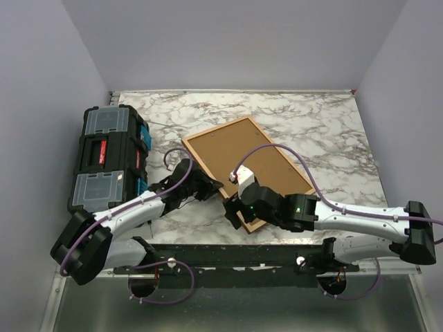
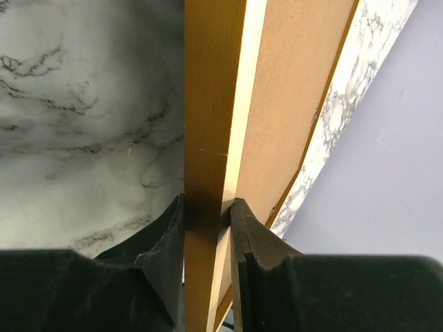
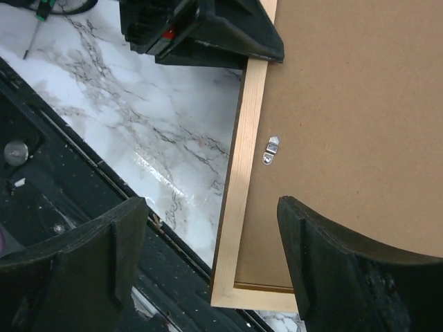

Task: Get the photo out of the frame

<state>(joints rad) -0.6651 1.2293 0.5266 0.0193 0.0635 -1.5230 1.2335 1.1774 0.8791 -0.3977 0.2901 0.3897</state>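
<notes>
Jaws: left pinching the frame rail, right spread above the clip

Jaws of the left gripper (image 2: 208, 211) are pressed onto the near-left rail of the frame (image 2: 206, 124), one finger on its outer side and one on the inner side next to the backing board (image 2: 291, 104); jaws of the right gripper (image 3: 211, 207) stand wide apart and hold nothing, hovering over the frame's near corner with a small metal turn clip (image 3: 271, 150) just ahead of them. The frame lies back-up near the middle of the marble table (image 1: 311, 124), with the black toolbox (image 1: 107, 159) well apart at the left edge; the photo is not in sight, and I judge it to sit face-down under the board, inside the frame.

The step in hand looks like opening the back: one arm steadies the frame while the other gets set to work the fastening. The next move calls for the right fingers to come down on the clip and swing it off the board without shoving the frame out of the left grip; only then can the board lift and the photo come free.

By count: one frame; one backing board; one toolbox; two grippers; one clip plain in the right wrist view, though there may be more on the other rails, too small to tell from overhead.
</notes>
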